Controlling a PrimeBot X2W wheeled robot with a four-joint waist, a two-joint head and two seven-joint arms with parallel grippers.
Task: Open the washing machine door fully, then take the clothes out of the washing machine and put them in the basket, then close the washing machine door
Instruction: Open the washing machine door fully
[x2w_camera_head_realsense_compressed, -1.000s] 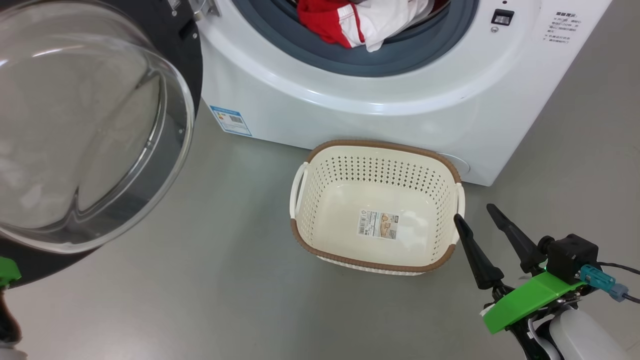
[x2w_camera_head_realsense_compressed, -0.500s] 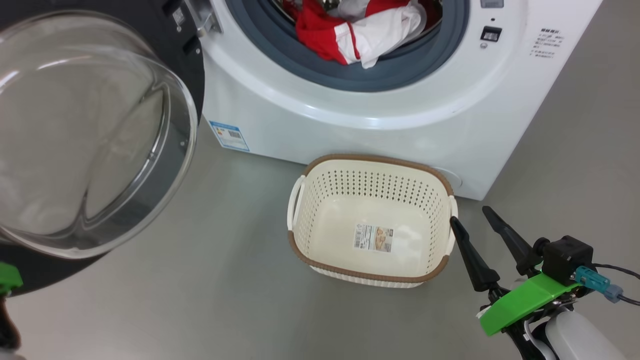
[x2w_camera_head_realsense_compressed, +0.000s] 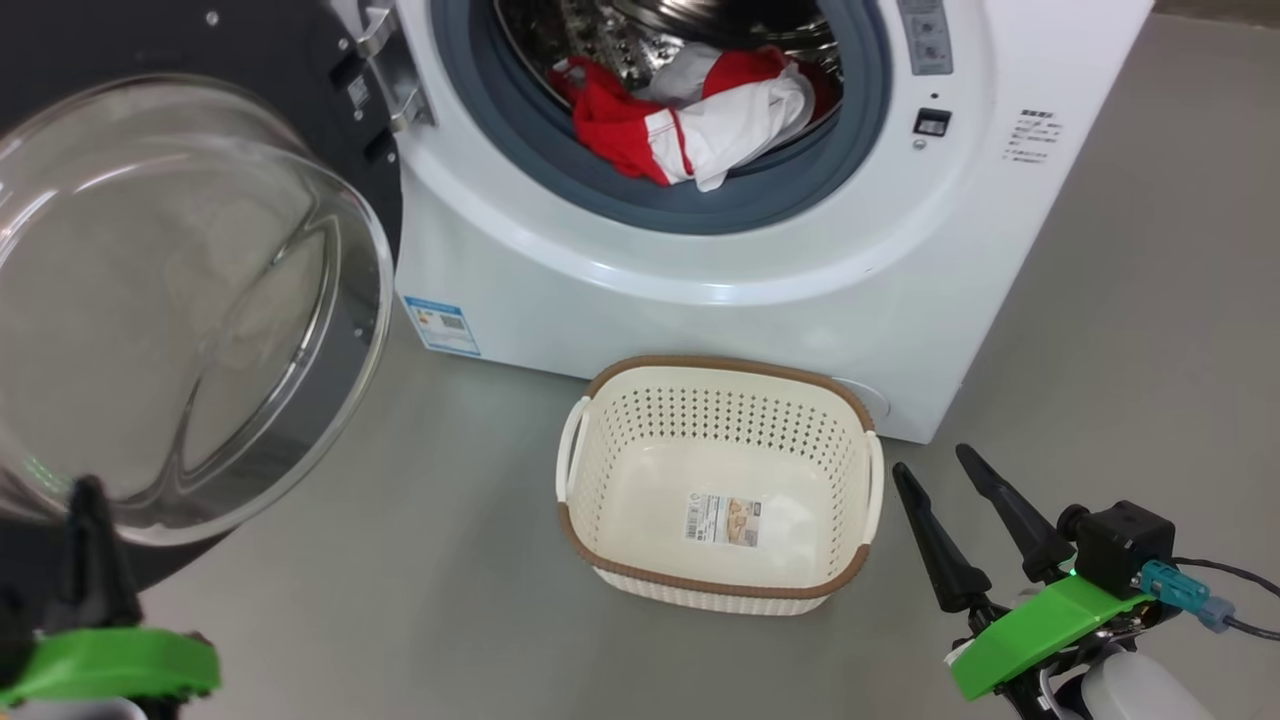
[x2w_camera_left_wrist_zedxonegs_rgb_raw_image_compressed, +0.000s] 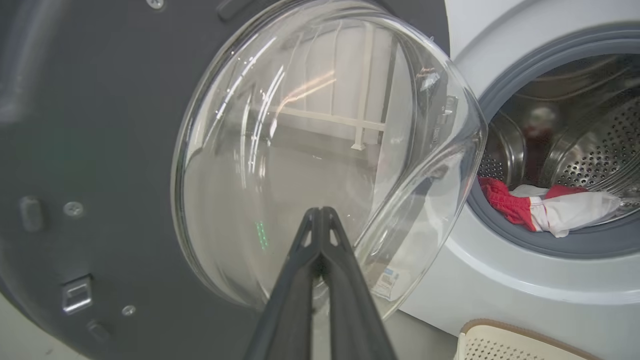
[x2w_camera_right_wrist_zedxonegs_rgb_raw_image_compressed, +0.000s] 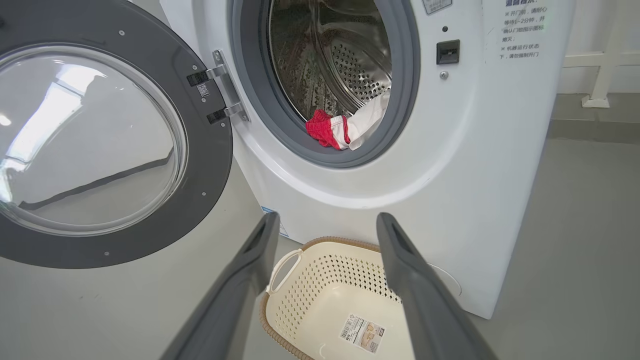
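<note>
Our view has tipped up, showing more drum, and the left claw, pinched shut on nothing, has come in at lower left by the washing machine door, which stands swung wide. The clothes lie in the mouth of the washing machine; the basket sits empty below. The right claw hangs spread open beside it: door done, we reckon, unloading next.

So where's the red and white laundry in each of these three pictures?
Head view: laundry top centre, inside the washer's round opening.
Left wrist view: laundry at the right edge, halfway down, beyond the glass door.
Right wrist view: laundry just above centre, at the opening's bottom.
Shared landmark: the grey rubber ring it lies on.
</note>
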